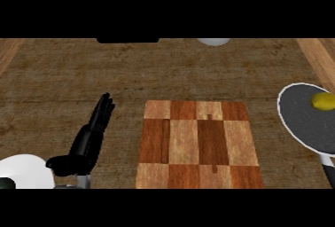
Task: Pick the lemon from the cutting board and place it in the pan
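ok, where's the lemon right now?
In the head view the small yellow lemon sits in the dark round pan with a white rim at the far right edge, right of the checkered wooden cutting board, no hand near it.

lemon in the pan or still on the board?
In the pan: the lemon lies on the pan's dark surface, inside its pale rim. The cutting board is bare.

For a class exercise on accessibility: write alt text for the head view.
A lemon lies in the pan at the right edge, beside a bare board at the centre. The left hand is held open above the counter.
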Action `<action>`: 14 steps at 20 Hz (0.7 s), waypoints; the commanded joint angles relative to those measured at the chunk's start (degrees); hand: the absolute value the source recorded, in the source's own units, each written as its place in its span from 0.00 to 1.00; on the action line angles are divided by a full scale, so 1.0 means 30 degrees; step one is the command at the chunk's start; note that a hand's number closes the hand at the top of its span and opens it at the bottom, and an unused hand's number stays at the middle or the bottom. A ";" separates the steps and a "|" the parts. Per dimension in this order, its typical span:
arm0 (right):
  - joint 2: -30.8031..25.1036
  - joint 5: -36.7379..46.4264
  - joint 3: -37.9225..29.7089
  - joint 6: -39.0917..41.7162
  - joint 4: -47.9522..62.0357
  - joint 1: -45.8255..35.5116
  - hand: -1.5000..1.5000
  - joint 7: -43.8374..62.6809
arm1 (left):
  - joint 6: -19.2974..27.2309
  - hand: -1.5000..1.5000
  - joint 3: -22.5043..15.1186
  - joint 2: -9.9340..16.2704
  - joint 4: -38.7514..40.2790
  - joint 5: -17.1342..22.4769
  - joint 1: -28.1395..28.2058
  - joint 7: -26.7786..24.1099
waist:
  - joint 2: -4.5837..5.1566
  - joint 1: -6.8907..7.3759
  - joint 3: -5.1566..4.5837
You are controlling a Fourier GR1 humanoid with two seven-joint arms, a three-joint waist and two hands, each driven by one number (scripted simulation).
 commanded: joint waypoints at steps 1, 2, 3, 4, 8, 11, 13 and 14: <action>0.1546 -0.1115 0.0556 0.1840 -0.3537 0.2424 0.00 0.0060 | -0.0128 0.50 0.0862 0.0130 0.0748 0.0382 -0.1614 0.0684 | 0.0022 -0.0010 -0.0010; 0.2098 -0.1392 0.0501 0.2047 -0.3986 0.3241 0.00 -0.1024 | 0.0290 0.50 -0.0126 -0.0360 0.0408 -0.0408 -0.0478 -0.0074 | 0.0028 0.0065 0.0000; 0.2413 -0.1657 0.0747 0.2315 -0.6107 0.4017 0.00 0.0501 | 0.0114 0.50 0.0004 -0.0095 -0.0436 -0.0143 0.0381 0.0062 | 0.0000 0.0079 -0.0011; 0.2699 -0.1431 0.0943 0.1978 -0.6158 0.4642 0.00 -0.0181 | -0.0897 0.50 0.1072 0.0616 0.1080 0.0561 -0.1349 0.0027 | 0.0057 0.0090 -0.0001; 0.3221 -0.2354 0.0962 0.2506 -0.9342 0.6970 0.00 0.0811 | -0.0291 0.50 0.0878 0.0044 0.0673 0.0156 -0.1372 0.0413 | 0.0076 0.0187 0.0010; 0.4861 -0.1999 0.2044 0.1287 -1.2665 0.7588 0.00 0.2412 | -0.1056 0.50 0.0694 0.0391 -0.0183 0.0468 0.0035 0.0117 | 0.0075 0.0263 0.0009; 0.4673 -0.2403 0.1716 0.2202 -1.1549 0.8525 0.00 0.0845 | -0.0732 0.50 0.1281 0.0124 0.1527 0.0175 -0.1659 -0.0262 | 0.0098 0.0239 0.0018; 0.4135 -0.2320 0.1872 0.1913 -1.2008 0.8252 0.00 0.1932 | -0.0775 0.50 0.0420 -0.0123 0.0441 -0.0150 -0.0274 -0.0155 | 0.0093 0.0293 0.0019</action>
